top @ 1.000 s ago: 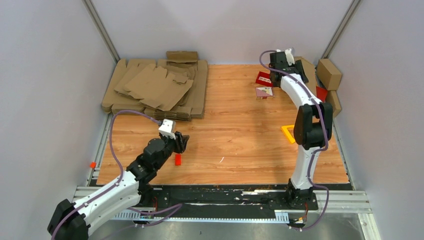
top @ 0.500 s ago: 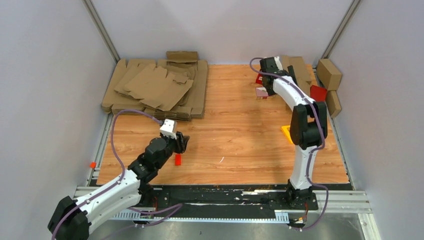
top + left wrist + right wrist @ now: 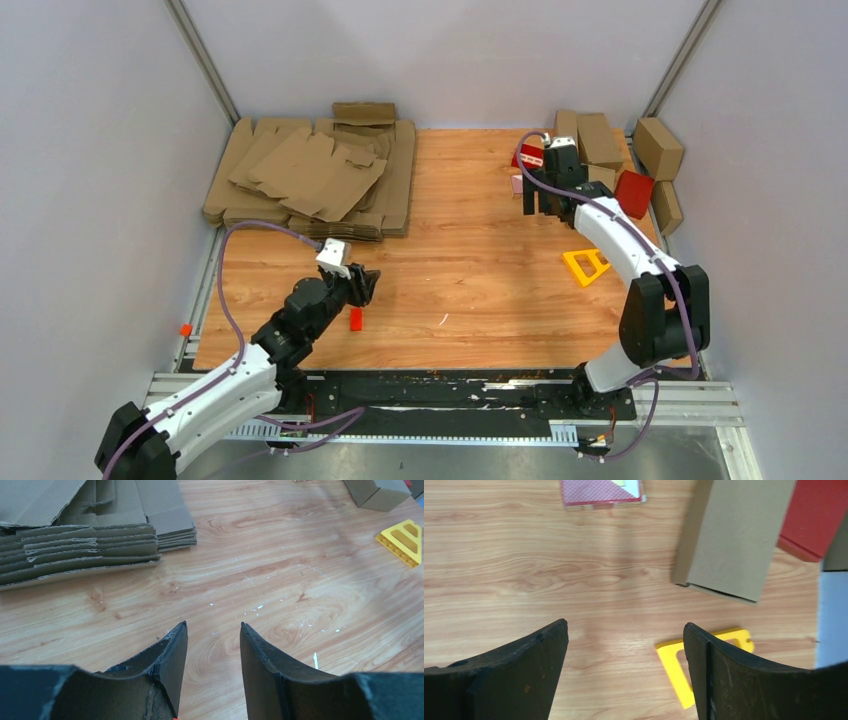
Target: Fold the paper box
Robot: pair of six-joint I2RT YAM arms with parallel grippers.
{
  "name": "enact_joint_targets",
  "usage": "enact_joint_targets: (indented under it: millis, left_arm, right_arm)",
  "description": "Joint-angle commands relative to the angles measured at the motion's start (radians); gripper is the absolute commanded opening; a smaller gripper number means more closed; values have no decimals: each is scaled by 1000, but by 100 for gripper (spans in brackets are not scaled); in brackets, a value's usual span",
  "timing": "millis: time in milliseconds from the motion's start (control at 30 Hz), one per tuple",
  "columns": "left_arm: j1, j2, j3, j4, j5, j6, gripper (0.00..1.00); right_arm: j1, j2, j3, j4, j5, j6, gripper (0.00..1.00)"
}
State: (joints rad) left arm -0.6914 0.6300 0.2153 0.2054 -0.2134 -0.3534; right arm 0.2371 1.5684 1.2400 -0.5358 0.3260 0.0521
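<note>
The paper box pieces lie as a stack of flat brown cardboard cut-outs [image 3: 310,175] at the far left; the stack also shows in the left wrist view [image 3: 80,555]. Folded brown cartons [image 3: 598,138] stand at the far right; one shows in the right wrist view [image 3: 729,535]. My left gripper [image 3: 365,285] is open and empty, low over bare wood in front of the stack [image 3: 213,626]. My right gripper [image 3: 540,203] is open wide and empty, above the table beside the cartons [image 3: 625,626].
A yellow triangular frame [image 3: 585,265] lies on the right, under my right fingers [image 3: 671,655]. A red box [image 3: 633,192] and a pink card [image 3: 601,491] lie near the cartons. A small red block [image 3: 355,319] sits by my left gripper. Grey walls enclose the table.
My right arm has swung away from the back corner toward the middle and its elbow has dropped to the right, uncovering the cartons. My left arm has barely moved.
</note>
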Motion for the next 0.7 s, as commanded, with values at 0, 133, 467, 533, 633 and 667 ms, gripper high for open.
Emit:
enact_joint_targets:
  millis: [0,133,467,533,633,667]
  left_arm:
    - [1,-1,-11,43,11,-4,51]
    - [1,1,-12,35,-1,-1,64]
    - [1,-80,-78,72,-55,41,100]
    - [0,-80,-116,147,-59,59,100]
    - [1,-46,-127,203,-85,64,100]
    - [0,-18,-126,228,-92,55,100]
  right_arm:
    - [2,-87,-60,97,-154,103,80]
    - [2,-153,-173,151,-247,162,70]
    - [3,-492,-608,492,-327,128,100]
    - [2,-549,-648,569,-294,163,100]
    - [2,-578,-660,617,-265,227,100]
    - [2,-577,-651,608,-241,261,100]
